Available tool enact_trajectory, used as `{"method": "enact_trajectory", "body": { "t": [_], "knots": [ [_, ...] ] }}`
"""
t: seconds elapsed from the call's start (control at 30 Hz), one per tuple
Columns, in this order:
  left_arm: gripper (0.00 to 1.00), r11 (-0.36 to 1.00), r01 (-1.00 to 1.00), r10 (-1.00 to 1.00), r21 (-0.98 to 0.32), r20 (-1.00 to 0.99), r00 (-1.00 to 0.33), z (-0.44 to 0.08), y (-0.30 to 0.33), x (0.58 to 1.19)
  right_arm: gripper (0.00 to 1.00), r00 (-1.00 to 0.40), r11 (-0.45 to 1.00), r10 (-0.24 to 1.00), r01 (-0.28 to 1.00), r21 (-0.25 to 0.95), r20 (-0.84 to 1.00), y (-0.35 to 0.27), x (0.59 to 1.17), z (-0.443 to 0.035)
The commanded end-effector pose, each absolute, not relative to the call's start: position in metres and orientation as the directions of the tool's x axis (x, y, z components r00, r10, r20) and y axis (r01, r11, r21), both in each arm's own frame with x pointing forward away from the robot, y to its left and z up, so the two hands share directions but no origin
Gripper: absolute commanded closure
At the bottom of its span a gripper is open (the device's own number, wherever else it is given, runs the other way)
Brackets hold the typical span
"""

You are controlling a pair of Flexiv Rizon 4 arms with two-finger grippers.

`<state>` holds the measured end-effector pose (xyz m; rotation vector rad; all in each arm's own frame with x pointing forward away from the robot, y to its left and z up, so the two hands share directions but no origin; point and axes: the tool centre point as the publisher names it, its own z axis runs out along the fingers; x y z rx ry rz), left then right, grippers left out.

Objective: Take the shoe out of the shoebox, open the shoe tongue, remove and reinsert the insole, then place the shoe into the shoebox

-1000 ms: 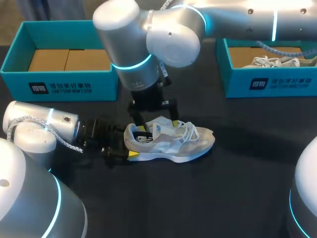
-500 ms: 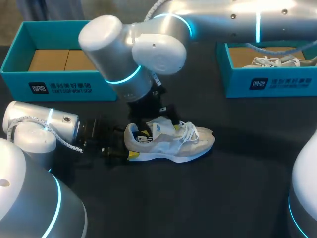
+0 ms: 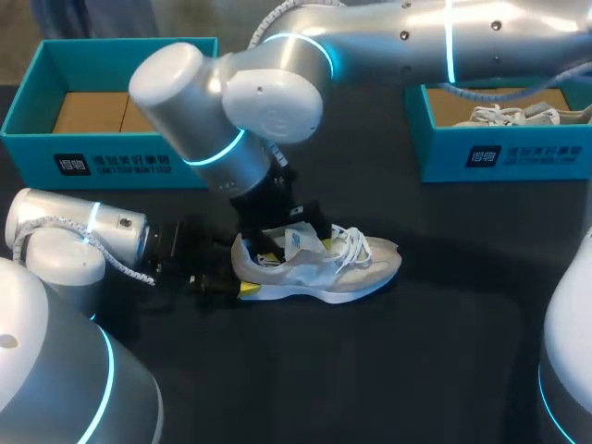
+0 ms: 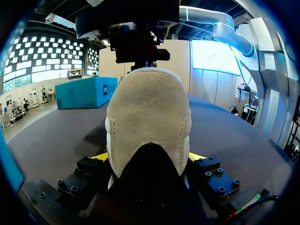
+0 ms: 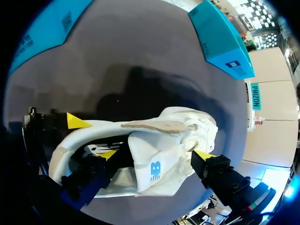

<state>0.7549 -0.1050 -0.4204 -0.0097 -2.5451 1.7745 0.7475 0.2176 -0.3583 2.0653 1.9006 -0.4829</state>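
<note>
The dark surface (image 3: 444,370) takes up most of what I can see. The right arm (image 3: 268,97) is the bulkiest thing over it, coming in from 2 o'clock and reaching past the middle to hang right above the shoe. The left arm (image 3: 79,236) lies low at 8 o'clock, pointing toward 3.

One teal shoebox (image 3: 111,165) sits at 10 o'clock with only cardboard showing inside. A second shoebox (image 3: 504,153) at 2 o'clock has another shoe (image 3: 518,113) in it.

The shoe (image 3: 342,268) being worked on is out of its box. It stands on its sole just below the middle of the surface, toe to 3 o'clock and heel to 9.

The left fingers (image 4: 101,157) are closed on the heel, one yellow tip pressed to each side. The right fingers (image 5: 108,153) are spread wide. One is down inside the shoe's mouth and the other is outside, with the tongue (image 5: 152,171) standing between them. As far as I can see they are not pinching it.

My guess is the tongue-opening step is under way. The worry is the close:

- The inner finger sits deep, so it could catch the insole or the collar along with the tongue.
- The laces lie just ahead of the tongue and could snag.
- A hard pull toward the toe might twist the heel out of the left hold, since that grip sits low, on the white midsole.
</note>
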Motion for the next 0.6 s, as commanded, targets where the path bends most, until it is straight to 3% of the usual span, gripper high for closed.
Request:
{"method": "enact_trajectory", "body": {
  "t": [0.03,0.6],
  "knots": [
    [1.00,0.346,-0.016,0.025,-0.938,0.027,-0.999,-0.423,-0.107,0.752,0.00,0.154,-0.157,0.879,0.987,0.030,-0.451,0.221,0.739,-0.361],
    [1.00,0.346,-0.016,0.025,-0.938,0.027,-0.999,-0.423,-0.107,0.752,0.00,0.175,-0.184,0.867,0.983,0.026,-0.466,0.208,0.736,-0.360]
  ]
}}
